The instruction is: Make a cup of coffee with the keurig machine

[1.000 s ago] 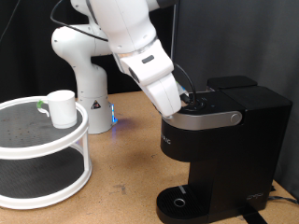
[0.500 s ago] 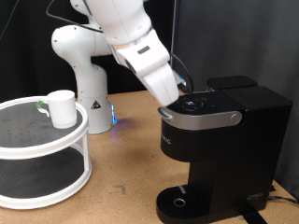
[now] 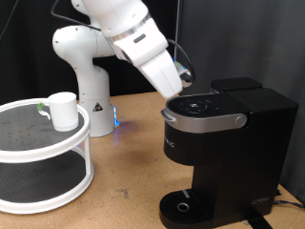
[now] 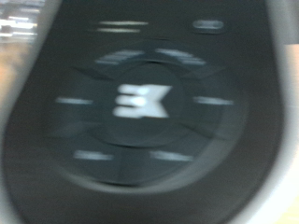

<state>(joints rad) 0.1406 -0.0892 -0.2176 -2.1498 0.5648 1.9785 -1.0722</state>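
Observation:
The black keurig machine [image 3: 229, 143] stands at the exterior view's right with its grey-silver lid handle [image 3: 205, 121] down. Its round drip plate [image 3: 181, 205] has nothing on it. My gripper [image 3: 183, 84] hangs just above the left part of the machine's top button panel [image 3: 202, 105], apart from it; its fingers do not show clearly. The wrist view is filled by the blurred round button panel [image 4: 140, 98]. The white cup [image 3: 62, 110] stands upright on the top shelf of a round white rack [image 3: 43, 143] at the exterior view's left.
The white robot base [image 3: 84, 67] stands behind the rack, with a blue light at its foot. A lower rack shelf [image 3: 38, 181] shows under the top one. A brown tabletop [image 3: 124, 181] lies between rack and machine.
My gripper has risen from the machine's top panel and drawn back up. The cup and the machine have not moved.

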